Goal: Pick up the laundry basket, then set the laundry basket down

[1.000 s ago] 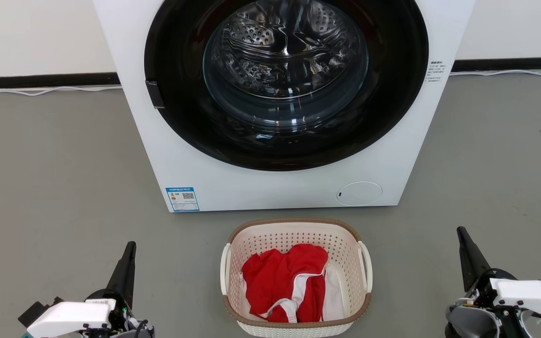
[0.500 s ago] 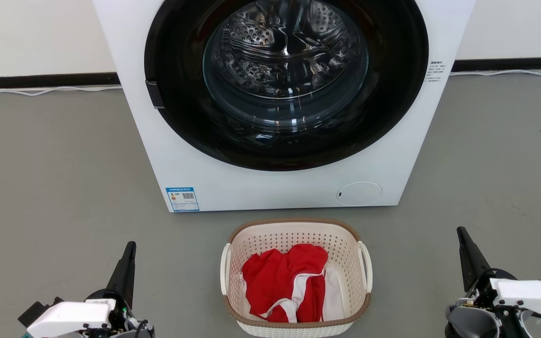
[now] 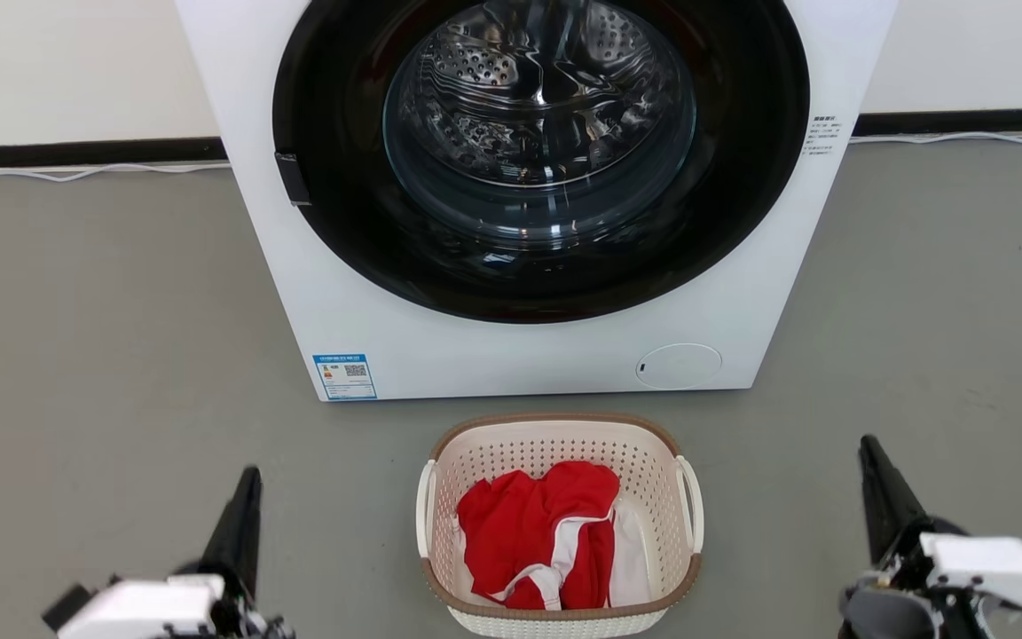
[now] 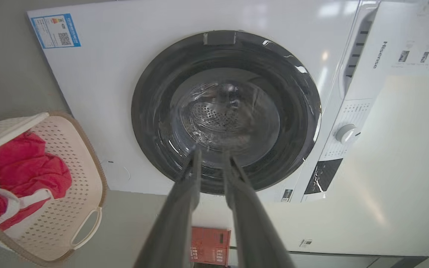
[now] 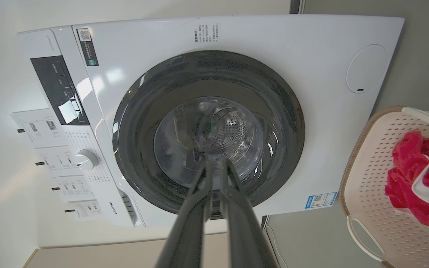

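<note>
A grey smooth floor (image 3: 103, 337) runs across the scene, with a thin white cable (image 3: 76, 171) lying along the far wall at the left. At the near left the left gripper (image 3: 249, 484) points its long dark fingers toward the far side, above the floor and well apart from the basket. In the left wrist view the left gripper's (image 4: 211, 155) two fingers stand a narrow gap apart with nothing between them. In the middle, at the far side, stands a large white front-loading washing machine (image 3: 493, 355) with a round dark-rimmed glass door (image 3: 538, 133). A small blue label (image 3: 344, 375) sits at its lower left corner and a round white flap (image 3: 679, 366) at its lower right. Just in front of the machine, the laundry basket (image 3: 555, 448) rests upright on the floor between the two grippers. It is cream-white perforated plastic, with a brown woven-look rim and a white handle on each side. A crumpled red and white cloth (image 3: 529, 524) lies inside it. The basket also shows at the edge of both wrist views (image 4: 84, 156) (image 5: 367, 163). At the near right the right gripper (image 3: 868, 451) points the same way, also well clear of the basket. In the right wrist view the right gripper's (image 5: 215, 163) fingers run almost together with a thin slit between them; whether the tips meet cannot be told, and they grip nothing.
</note>
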### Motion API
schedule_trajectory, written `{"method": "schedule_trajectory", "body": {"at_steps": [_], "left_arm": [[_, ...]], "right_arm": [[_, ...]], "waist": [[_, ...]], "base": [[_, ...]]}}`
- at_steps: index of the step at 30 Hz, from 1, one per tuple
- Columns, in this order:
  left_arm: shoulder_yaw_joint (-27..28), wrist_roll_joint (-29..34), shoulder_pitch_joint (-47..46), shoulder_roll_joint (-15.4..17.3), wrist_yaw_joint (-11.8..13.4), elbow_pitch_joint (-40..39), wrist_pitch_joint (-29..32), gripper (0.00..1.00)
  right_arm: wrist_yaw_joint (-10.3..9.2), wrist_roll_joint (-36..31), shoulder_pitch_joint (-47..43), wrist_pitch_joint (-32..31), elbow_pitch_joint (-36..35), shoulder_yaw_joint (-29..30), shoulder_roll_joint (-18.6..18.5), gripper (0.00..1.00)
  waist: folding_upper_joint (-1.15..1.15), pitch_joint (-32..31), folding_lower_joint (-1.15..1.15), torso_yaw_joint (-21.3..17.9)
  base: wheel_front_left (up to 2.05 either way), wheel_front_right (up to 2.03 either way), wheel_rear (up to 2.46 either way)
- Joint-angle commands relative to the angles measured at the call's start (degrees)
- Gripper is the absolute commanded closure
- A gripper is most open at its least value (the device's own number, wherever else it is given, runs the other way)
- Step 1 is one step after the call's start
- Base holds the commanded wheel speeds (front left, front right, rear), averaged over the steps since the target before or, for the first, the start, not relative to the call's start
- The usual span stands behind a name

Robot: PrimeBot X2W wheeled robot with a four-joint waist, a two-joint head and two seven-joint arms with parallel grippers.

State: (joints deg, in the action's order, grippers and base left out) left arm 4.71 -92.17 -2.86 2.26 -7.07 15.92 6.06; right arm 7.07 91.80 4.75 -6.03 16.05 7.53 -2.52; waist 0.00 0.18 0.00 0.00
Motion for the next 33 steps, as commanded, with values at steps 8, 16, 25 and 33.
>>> {"method": "schedule_trajectory", "body": {"at_steps": [8, 16, 25, 33], "left_arm": [[-1.8, 0.9, 1.2, -0.3, 0.0, 0.8, -2.3, 0.0], [-2.3, 5.9, 1.1, -0.1, -0.1, 1.7, -3.7, 0.0], [-1.8, 14.1, 1.0, -0.1, 0.6, 1.9, -5.2, 0.0], [-2.0, 22.2, 1.3, -0.1, 2.3, 0.8, -6.6, 0.0]], "right_arm": [[0.03, -1.9, -1.2, 2.3, -0.4, -1.5, -0.1, 0.0], [0.05, -8.8, -1.5, 3.7, -0.6, -1.1, -0.2, 0.0], [0.09, -20.8, -1.7, 5.2, -1.4, -0.9, -0.2, 0.0], [0.11, -30.4, -2.0, 6.5, -2.2, -1.0, -0.1, 0.0]], "waist": [[0.0, 0.1, 0.01, 0.1], [0.0, 0.1, 0.0, 0.1], [0.0, 0.0, 0.0, 0.0], [0.0, -0.1, 0.0, -0.2]], "base": [[0.0, 0.0, 0.0], [0.0, 0.0, 0.0], [0.0, 0.0, 0.0], [0.0, 0.0, 0.0]]}}
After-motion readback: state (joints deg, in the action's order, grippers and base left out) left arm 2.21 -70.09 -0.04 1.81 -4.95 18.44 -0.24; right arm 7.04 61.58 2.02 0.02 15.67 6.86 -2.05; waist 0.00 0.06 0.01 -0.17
